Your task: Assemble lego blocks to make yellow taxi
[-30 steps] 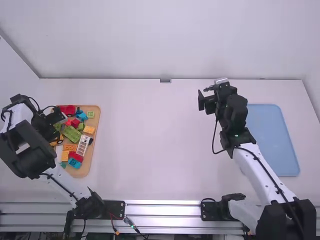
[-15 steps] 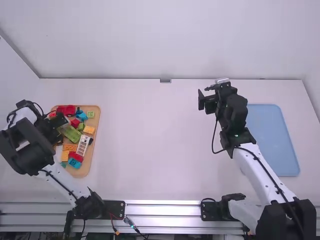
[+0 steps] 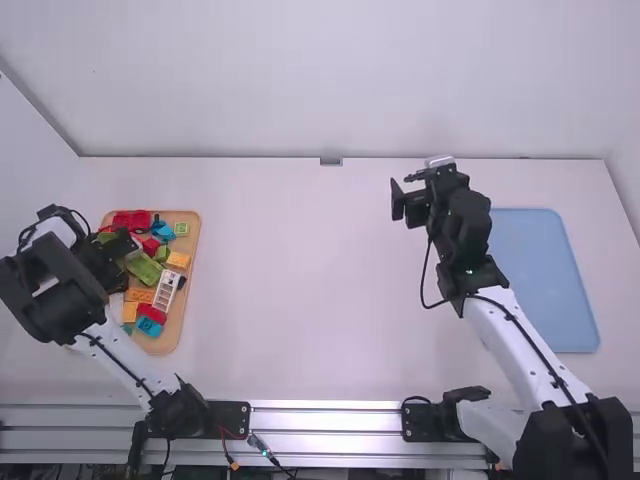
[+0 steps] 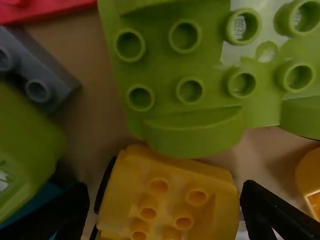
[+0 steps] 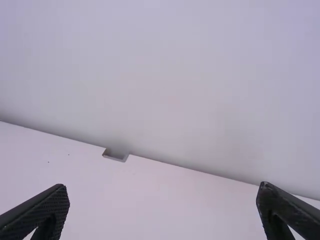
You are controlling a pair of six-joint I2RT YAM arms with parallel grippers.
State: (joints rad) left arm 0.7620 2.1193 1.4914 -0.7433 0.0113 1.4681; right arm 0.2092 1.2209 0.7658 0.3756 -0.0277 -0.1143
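Two claws are open, and only the left claw (image 4: 165,187) is at work: its fingers stand apart on either side of a yellow block (image 4: 217,205), with a slim gap by one fingertip, so it does not appear gripped. That block, probably meant for the taxi, lies among loose pieces in the wooden tray (image 3: 180,315), at the left of the tabletop (image 3: 300,280). The likely step in hand is picking it out, and the job looks to be at its very start. Crowding is the chief danger. A large green piece (image 4: 160,114) lies right up against the yellow block, perhaps overlapping its edge, so a straight lift could drag that along or tip the block askew. The yellow block's sloping sides give the fingers little flat surface; closing high on them may let it squirt out or twist. A dark edge shows beside it, and if that belongs to another part, one finger may land there and pinch both. The lime block (image 4: 30,145) close to one finger could be nudged as the claw shuts. The right claw (image 5: 162,186) holds nothing, its fingers wide apart, well away from the tray; it poses little risk unless both arms later meet over a small joint.
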